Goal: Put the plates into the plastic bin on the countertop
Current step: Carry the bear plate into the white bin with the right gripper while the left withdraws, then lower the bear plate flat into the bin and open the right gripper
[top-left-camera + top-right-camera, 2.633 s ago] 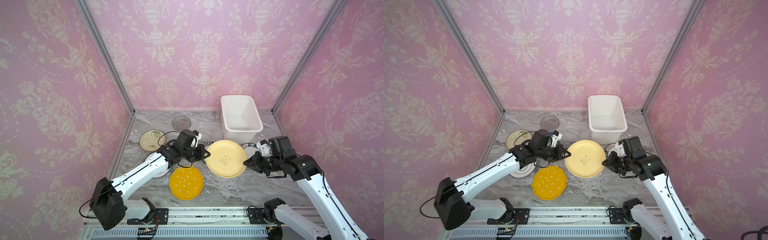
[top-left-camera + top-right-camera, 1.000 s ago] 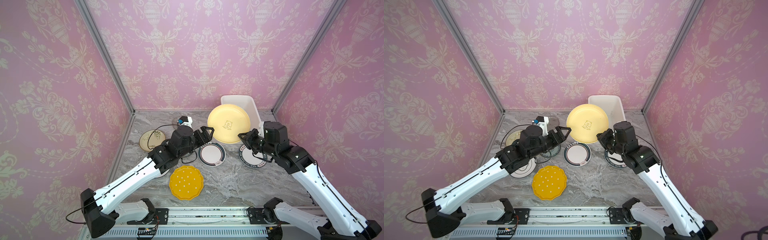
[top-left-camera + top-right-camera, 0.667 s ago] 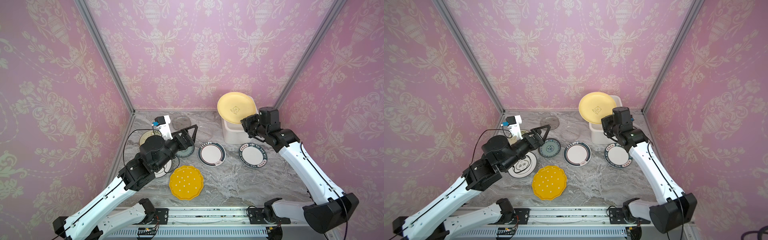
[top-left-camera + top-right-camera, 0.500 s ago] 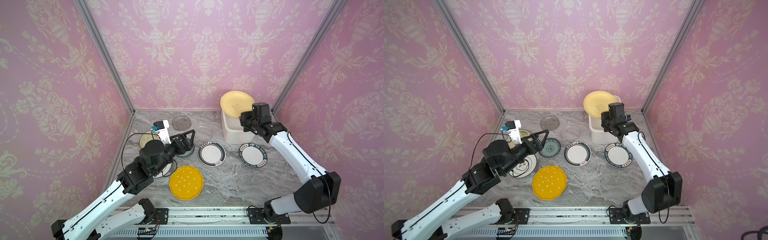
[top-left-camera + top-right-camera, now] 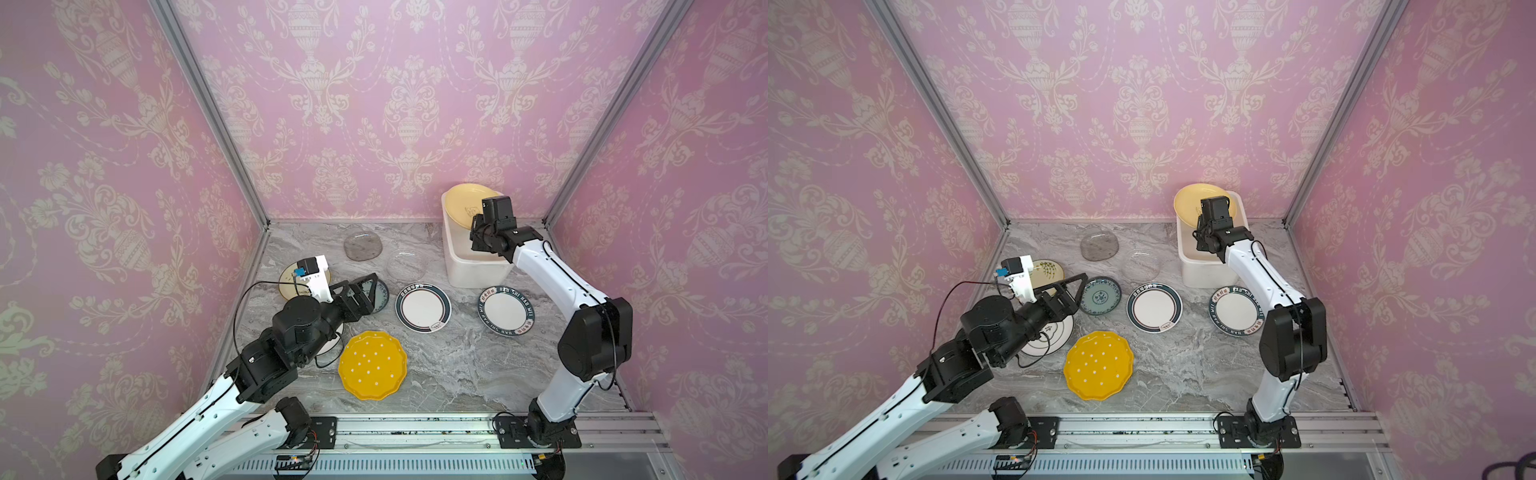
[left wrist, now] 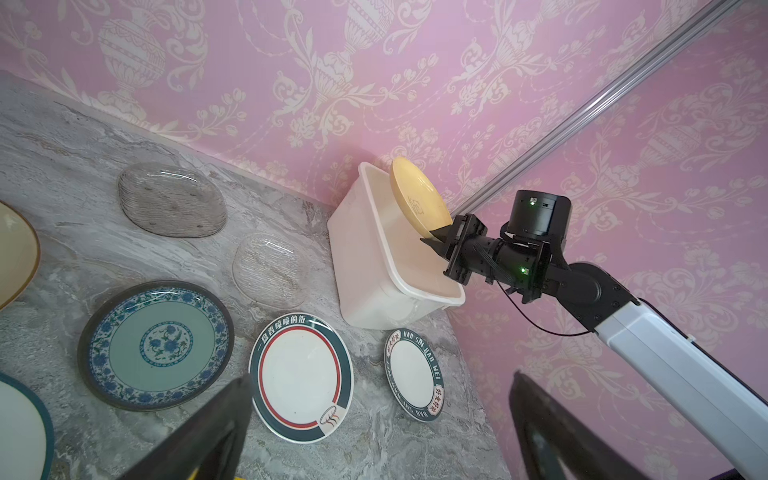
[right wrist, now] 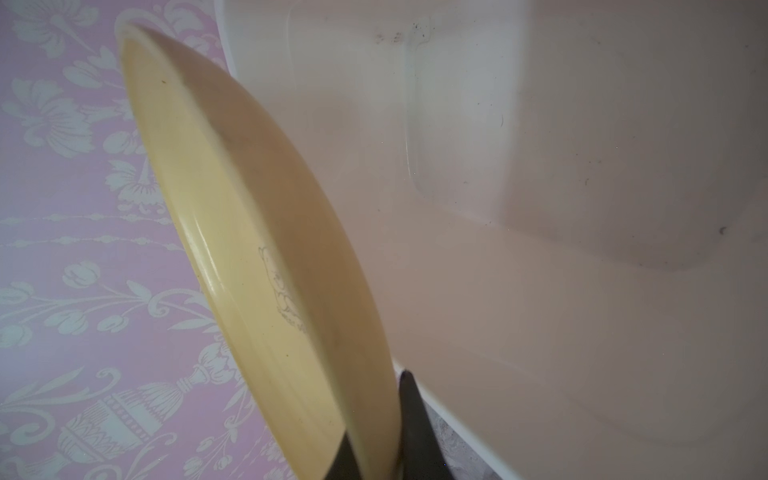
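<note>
right fingers [image 7: 411, 424]: pinched shut on the lower edge of the pale yellow plate [image 7: 257, 249], a rim-only hold
left fingers [image 6: 208, 428]: spread wide, nothing between them
right gripper [image 6: 436, 237]: over the plastic bin [image 5: 473, 270], upper right of both top views
left gripper [image 5: 1079, 293]: centre left, above the teal plate [image 6: 158, 345], not touching it as far as I can tell
pale yellow plate: steeply tilted, lower part inside the bin mouth, top edge poking above the back rim near the wall
bin contents: floor looks bare in the right wrist view
on countertop [image 5: 457, 365]: orange dotted plate [image 5: 372, 365], two white dark-rimmed plates [image 5: 423, 307] [image 5: 506, 311], a third [image 5: 1050, 336] partly under the left arm, two glass plates [image 5: 363, 248] [image 5: 406, 264], cream sprig plate [image 5: 1046, 270]
step (judged): lowering and releasing the first plate
risk 1: let go this steep, the plate may drop on edge, bang the bin wall, or end up leaning instead of flat
risk 2: thin rim pinch, so the plate could pivot or slip early
risk 3: top edge could catch the back rim and shove the bin
</note>
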